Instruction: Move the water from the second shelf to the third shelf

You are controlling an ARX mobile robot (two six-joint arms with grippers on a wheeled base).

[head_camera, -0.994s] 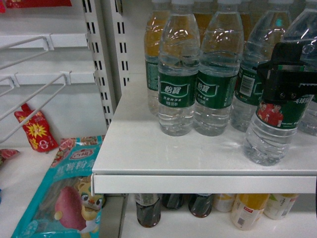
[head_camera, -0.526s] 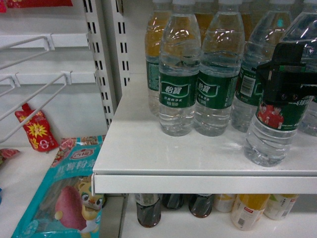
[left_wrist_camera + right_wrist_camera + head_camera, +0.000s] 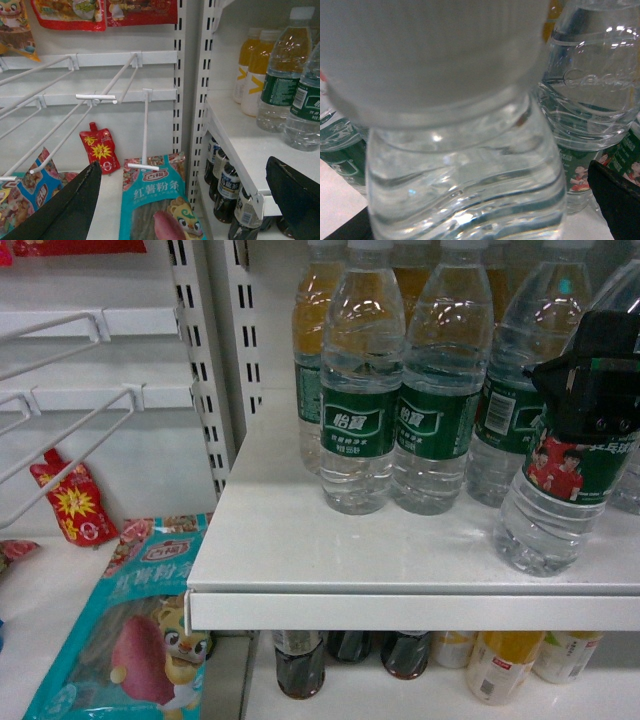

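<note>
The right black gripper is open around a clear ribbed water bottle, its green label picturing red-shirted athletes, tilted at the white shelf's near right. Neighbouring bottles read 怡寶. The left gripper hangs open, holding nothing.

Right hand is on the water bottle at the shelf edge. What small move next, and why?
Probably draw the open hand back a little. The right hand is open around the water bottle at its label; it leans, base on the shelf, with neighbouring bottles close behind.

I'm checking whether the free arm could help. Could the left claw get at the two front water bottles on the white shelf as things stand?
Probably yes: the left claw hangs open left of the shelf, and nothing stands before those bottles.
</note>
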